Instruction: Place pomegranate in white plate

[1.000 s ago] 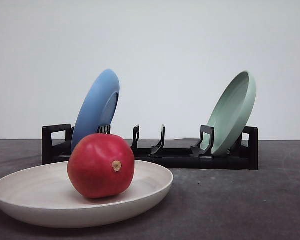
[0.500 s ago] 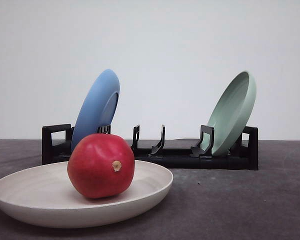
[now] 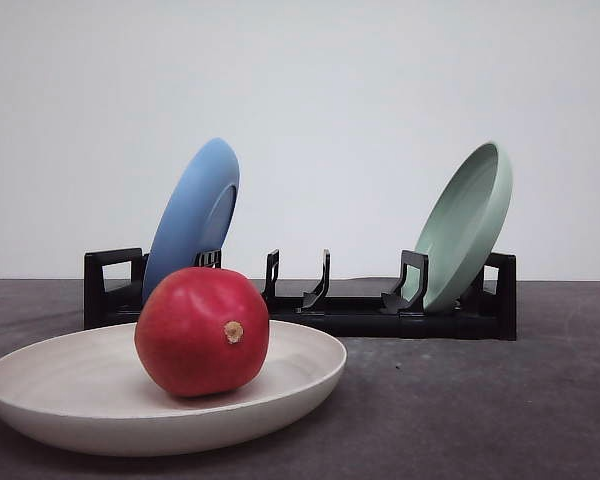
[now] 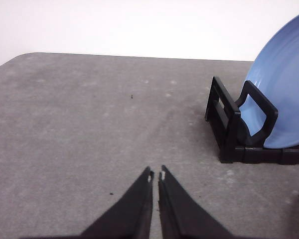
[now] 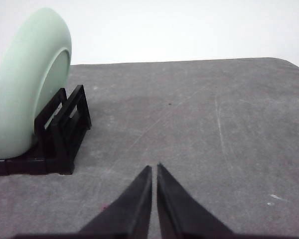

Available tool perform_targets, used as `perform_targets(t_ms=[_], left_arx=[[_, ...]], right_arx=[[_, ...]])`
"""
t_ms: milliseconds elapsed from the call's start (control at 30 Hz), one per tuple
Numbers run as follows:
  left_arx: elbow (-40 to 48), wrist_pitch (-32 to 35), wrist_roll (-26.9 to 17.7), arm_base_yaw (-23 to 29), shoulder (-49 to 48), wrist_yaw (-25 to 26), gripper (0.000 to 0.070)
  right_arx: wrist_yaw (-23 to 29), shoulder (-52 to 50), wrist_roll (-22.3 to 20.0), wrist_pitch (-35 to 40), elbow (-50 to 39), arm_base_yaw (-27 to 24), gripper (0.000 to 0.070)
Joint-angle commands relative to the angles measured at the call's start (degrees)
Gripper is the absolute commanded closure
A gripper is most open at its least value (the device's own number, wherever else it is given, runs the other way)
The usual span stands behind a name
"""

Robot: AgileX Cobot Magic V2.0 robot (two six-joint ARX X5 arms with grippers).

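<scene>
The pomegranate sits inside the white plate, in front of the black rack. My left tool and right tool are pinched together, empty; the job looks finished.

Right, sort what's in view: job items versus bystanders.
Job: pomegranate, resting in the white plate.
Bystanders: blue plate, pale green plate, both leaning in the black rack; left gripper and right gripper, both shut.
</scene>
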State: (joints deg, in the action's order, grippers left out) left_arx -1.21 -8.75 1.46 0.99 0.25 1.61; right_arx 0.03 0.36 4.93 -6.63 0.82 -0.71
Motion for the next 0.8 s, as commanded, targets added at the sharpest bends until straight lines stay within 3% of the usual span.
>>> perform_targets(t_ms=[0, 767], left_arx=[[0.52, 0.7, -0.57, -0.04, -0.07, 0.09, 0.07], [0.52, 0.68, -0.57, -0.04, -0.07, 0.09, 0.07]], right_arx=[[0.02, -0.15, 0.66, 0.63, -0.2, 0.0, 0.0688], [0.02, -0.15, 0.66, 0.63, -0.2, 0.0, 0.0688]])
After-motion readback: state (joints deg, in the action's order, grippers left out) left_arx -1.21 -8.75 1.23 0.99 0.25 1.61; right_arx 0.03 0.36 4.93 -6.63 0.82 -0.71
